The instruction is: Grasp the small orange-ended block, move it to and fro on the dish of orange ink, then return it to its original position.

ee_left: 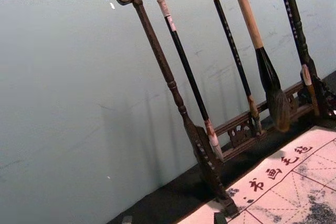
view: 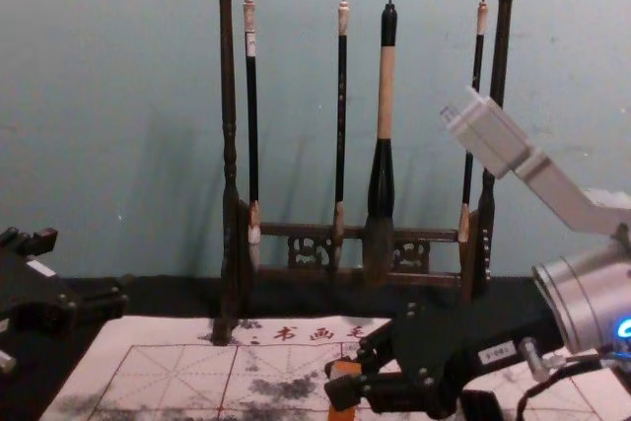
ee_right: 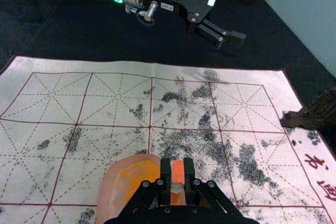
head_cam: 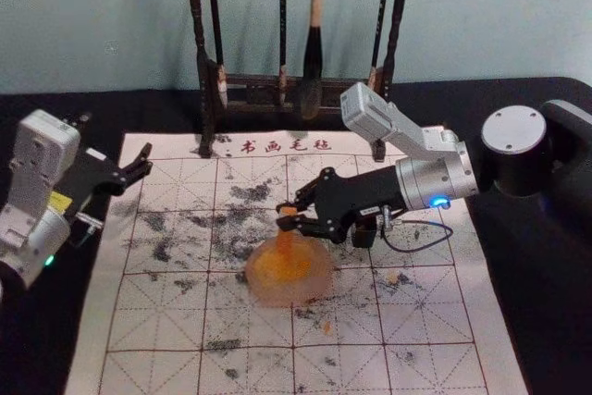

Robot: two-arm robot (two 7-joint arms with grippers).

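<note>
- The right gripper (head_cam: 289, 216) reaches in from the right side of the head view, its fingers closed on the upper part of the small orange-ended block (head_cam: 287, 240).
- The block stands roughly upright over the dish (head_cam: 277, 297), its lower end overlapping the orange ink (head_cam: 298, 270) in the head view; whether it touches the ink cannot be told.
- In the right wrist view, the block's orange end shows between the two fingertips, with a pale band below the orange and the dish just beside.
- The left gripper (head_cam: 114, 140) is parked over the left edge of the mat, well apart from the dish, its fingers spread with nothing between them.
- The pale mat (head_cam: 157, 316) lies on a black-covered table (head_cam: 42, 349); it bears red grid lines, dark smudges and a row of red characters along its far edge.
- A small dark object (head_cam: 364, 232) sits near the right gripper, on the dish's right.
- Behind the mat stands a dark wooden rack (view: 229, 145) with four brushes hanging from its top bar, the thickest (view: 382, 170) having a pale section in its handle.
</note>
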